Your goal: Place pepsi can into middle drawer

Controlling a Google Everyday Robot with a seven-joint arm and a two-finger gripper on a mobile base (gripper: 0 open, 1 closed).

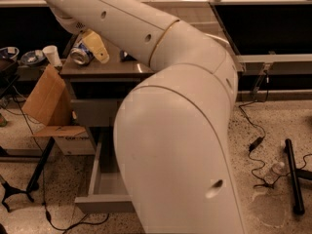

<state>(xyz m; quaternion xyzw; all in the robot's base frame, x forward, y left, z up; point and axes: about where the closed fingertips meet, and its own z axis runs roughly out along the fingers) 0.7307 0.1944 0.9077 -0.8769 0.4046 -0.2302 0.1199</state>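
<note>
Yellowish two-finger gripper (90, 51) at upper left, open beside small blue pepsi can (80, 55). Can tilted, silver end toward camera, over left edge of brown cabinet top (112, 68). Wide grey metal middle drawer (97, 204) open below, well apart from can. Brown cardboard box (46, 104) beside cabinet.

1. One camera takes it all in. It sits high and close behind the robot's arm (180, 145), whose pale bulk fills the middle of the view from very near.
2. It faces forward and tilts down, towards the cabinet (92, 111) and the speckled floor (273, 130).
3. Farther from the lens, upper left, the gripper (92, 50) sits over the cabinet's top, at the pepsi can (80, 56).
4. Lower left, the open middle drawer (97, 204) shows past the arm, seen from above and in front.
</note>
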